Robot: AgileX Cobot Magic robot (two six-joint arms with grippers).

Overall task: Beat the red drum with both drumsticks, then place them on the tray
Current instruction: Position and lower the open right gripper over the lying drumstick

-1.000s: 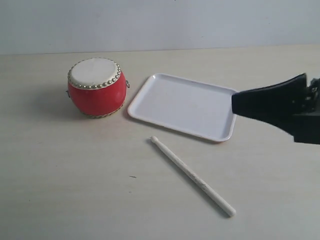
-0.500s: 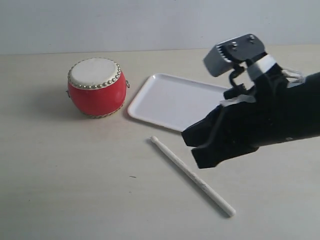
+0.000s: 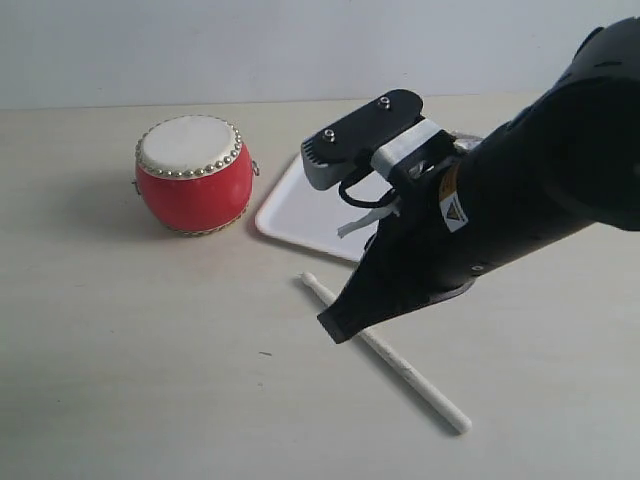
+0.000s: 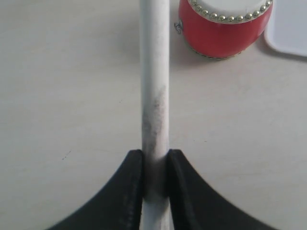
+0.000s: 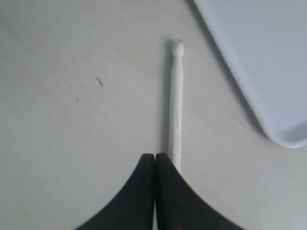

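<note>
The red drum (image 3: 193,185) stands upright at the left of the table, with the white tray (image 3: 300,200) just to its right. One drumstick (image 3: 410,375) lies on the table in front of the tray. My right gripper (image 3: 335,328) hangs over its middle, shut and empty. In the right wrist view the closed gripper (image 5: 154,160) sits just beside that drumstick (image 5: 176,110), near the tray (image 5: 259,57). My left gripper (image 4: 154,163) is shut on the other drumstick (image 4: 154,72), which points toward the drum (image 4: 223,33). The left arm does not show in the exterior view.
The right arm's black body covers most of the tray and the right of the table in the exterior view. A tray corner (image 4: 290,24) shows beside the drum in the left wrist view. Pale bare tabletop (image 3: 150,360) lies front left.
The right arm has swung in from the right edge, across the tray, and down to the drumstick on the table. Drum, tray and lying drumstick have not moved.
</note>
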